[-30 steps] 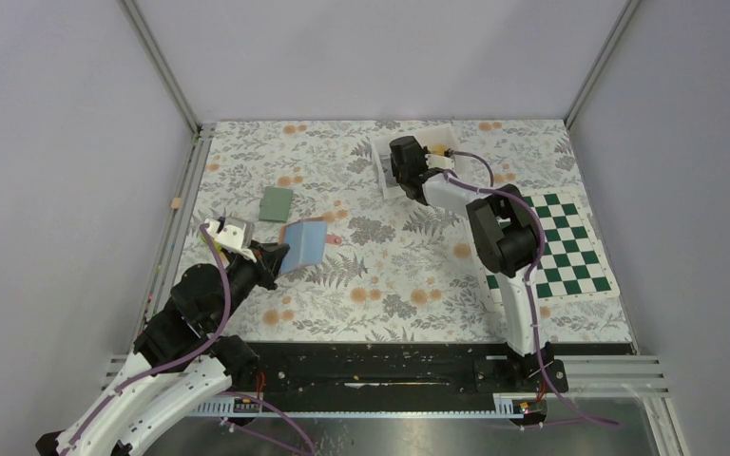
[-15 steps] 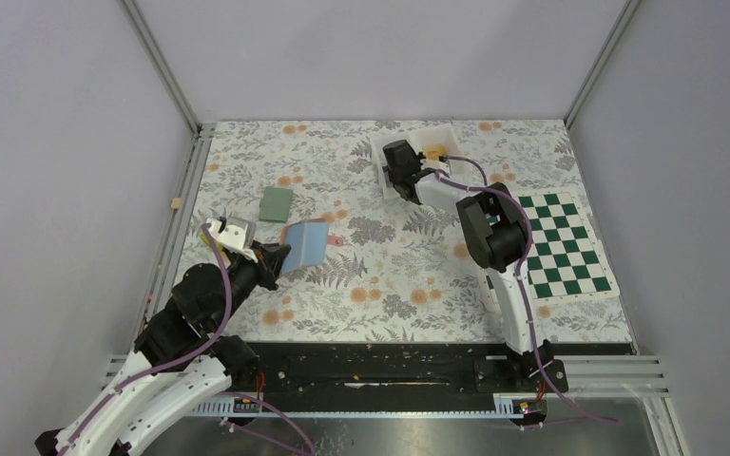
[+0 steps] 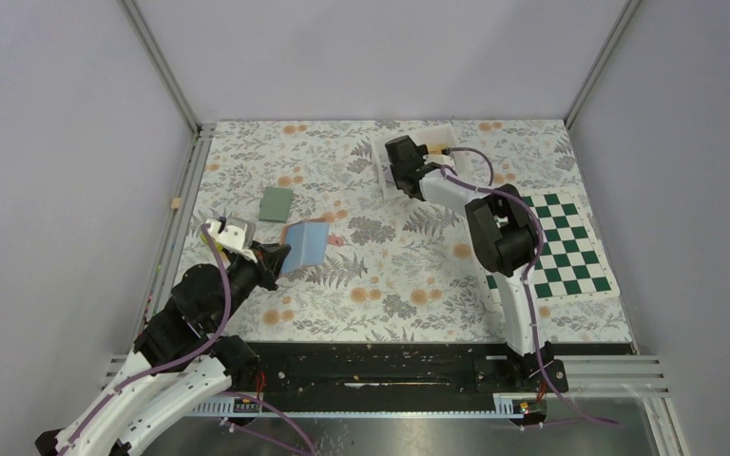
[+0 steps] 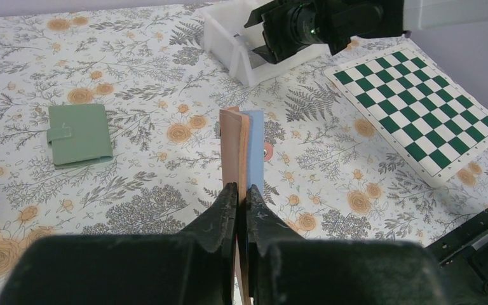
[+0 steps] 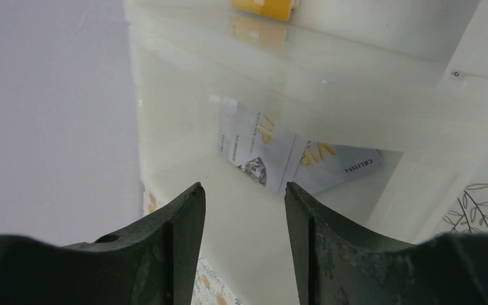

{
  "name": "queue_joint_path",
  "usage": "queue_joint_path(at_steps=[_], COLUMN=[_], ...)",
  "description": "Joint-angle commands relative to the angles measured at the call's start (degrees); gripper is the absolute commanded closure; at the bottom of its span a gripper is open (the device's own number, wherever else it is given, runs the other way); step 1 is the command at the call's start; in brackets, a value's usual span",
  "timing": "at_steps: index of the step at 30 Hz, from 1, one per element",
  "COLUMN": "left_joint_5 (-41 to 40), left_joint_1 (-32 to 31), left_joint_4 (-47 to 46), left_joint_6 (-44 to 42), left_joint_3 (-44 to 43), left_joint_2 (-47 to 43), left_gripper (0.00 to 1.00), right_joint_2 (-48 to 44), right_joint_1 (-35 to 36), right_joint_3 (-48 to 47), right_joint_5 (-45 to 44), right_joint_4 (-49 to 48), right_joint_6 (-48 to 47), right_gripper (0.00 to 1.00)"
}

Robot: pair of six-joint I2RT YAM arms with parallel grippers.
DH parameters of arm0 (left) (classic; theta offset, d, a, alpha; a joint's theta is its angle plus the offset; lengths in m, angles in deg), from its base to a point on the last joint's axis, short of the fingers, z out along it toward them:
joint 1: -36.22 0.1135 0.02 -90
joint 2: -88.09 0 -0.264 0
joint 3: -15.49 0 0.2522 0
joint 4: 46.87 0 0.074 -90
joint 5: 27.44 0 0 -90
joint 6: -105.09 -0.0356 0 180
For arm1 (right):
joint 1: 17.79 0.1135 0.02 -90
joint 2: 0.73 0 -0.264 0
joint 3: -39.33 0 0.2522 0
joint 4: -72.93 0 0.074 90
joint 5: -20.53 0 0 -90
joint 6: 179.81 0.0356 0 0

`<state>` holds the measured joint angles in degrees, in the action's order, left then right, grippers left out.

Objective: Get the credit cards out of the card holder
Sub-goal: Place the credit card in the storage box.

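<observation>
The left hand [image 4: 238, 213] is closed tight on the card holder [image 4: 242, 146], pinching its near end between both fingers [image 4: 219, 219]. The holder stands on edge above the flowered desk [image 4: 133, 190], tan cover to the left and light-blue panel to the right, the two leaves nearly shut. In the top view it shows as a blue slab tilted away from the left hand, at the left-centre of the desk.

The right hand [image 5: 241, 190] hovers over the white tray [image 3: 445, 131] at the far edge of the desk, its fingers [image 5: 181, 216] standing moderately apart with nothing between them. Under it, on the floor of one tray compartment, lie two silvery credit cards [image 5: 257, 149] marked "VIP", overlapping at their edges and clear of the fingertips. Beyond the divider, in the other compartment, a yellow-orange thing [image 5: 264, 7] is cut off by the frame edge; what it is I cannot tell.

A grey-green wallet [image 4: 79, 133] with a small tab lies flat and closed on the desk, far left of the card holder and apart from it. The green-and-white chessboard mat [image 3: 561, 247] lies on the right side of the desk.
</observation>
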<state>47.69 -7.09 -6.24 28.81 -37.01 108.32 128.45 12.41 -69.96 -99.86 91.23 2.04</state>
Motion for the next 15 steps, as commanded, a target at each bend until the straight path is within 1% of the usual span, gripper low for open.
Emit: queue_joint_path(at_steps=[1,3,5,6,8,10,12,13,15], left_joint_5=[-1.0,-1.1,-1.0,-1.0,-1.0,-1.1,-0.8,-0.3,1.6], left_joint_1=[-0.4,-0.4,-0.4,-0.4,-0.5,-0.4,-0.4,-0.4,-0.4], left_joint_4=[-3.8,-3.8,-3.8,-3.8,-3.7,-3.8,-3.7,-3.8,-3.9], left_joint_6=[-0.6,-0.6,-0.6,-0.6,-0.7,-0.7,-0.5,-0.3,0.1], left_joint_3=[0.0,0.1,0.1,0.0,0.0,0.0,-0.1,-0.1,-0.1], left_joint_2=[-1.3,-1.4,-1.4,-1.4,-1.4,-1.5,-1.8,-2.0,-2.2], left_gripper=[1.0,1.0,1.0,1.0,1.0,1.0,1.0,1.0,1.0], right_joint_2=[-7.1,-7.0,-8.3,-9.5,-12.3,-15.7,-20.2,-22.5,-27.4], right_joint_1=[-0.6,-1.4,-1.8,-1.8,-2.2,-2.9,-3.7,-4.1,-4.5], right_joint_3=[1.8,1.8,2.9,4.7,10.1,16.4,21.9,24.2,27.9], right_joint_5=[0.0,4.5,6.9,7.9,12.0,18.1,24.0,27.8,37.5], right_joint_4=[-2.1,-6.9,-9.2,-11.5,-19.4,-28.1,-33.8,-35.5,-37.8], right_joint_6=[-8.2,-12.7,-16.8,-18.4,-22.2,-27.4,-32.7,-35.7,-41.5], right_gripper=[0.45,0.45,0.45,0.46,0.46,0.46,0.45,0.44,0.38])
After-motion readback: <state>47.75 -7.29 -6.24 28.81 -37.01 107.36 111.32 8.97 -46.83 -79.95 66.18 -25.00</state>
